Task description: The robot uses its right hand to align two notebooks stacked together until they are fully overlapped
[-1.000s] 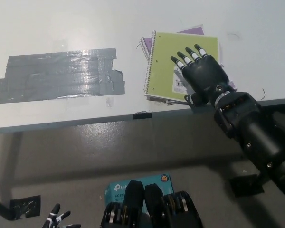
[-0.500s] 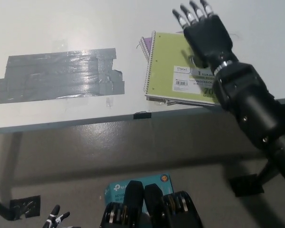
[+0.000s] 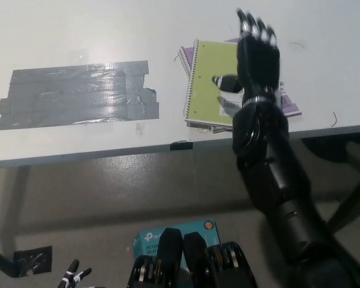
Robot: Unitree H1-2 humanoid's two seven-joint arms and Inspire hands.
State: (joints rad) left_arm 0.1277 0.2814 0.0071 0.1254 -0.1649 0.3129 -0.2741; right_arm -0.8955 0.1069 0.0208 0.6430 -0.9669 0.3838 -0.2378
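White tabletop (image 3: 78,36) fills the top half of your head view, with a big patch of grey duct tape (image 3: 78,95) stuck on its left part and grey floor below the front edge. Down there you can also see a teal box (image 3: 147,239) near the bottom middle.

Your two notebooks sit near the front edge, right of the tape. The green notebook (image 3: 213,78) with the spiral binding on its left side lies on top, and the purple notebook (image 3: 185,58) under it peeks out at the upper left corner and again along the right side. So they don't fully overlap, the purple one is skewed a bit under the green.

Compared with half a second ago, your black right hand (image 3: 258,57) has swung round. Back then the forearm came in from the lower right and the fingers reached past the far edge of the green cover. Now the arm runs almost straight up the picture, and the hand stands over the right part of the green notebook, fingers spread and pointing away, thumb sticking out to the left, gripping nothing. Can't tell if the palm actually touches the cover.

Your black left hand (image 3: 75,277) just barely shows at the bottom left, too small to make out its state.
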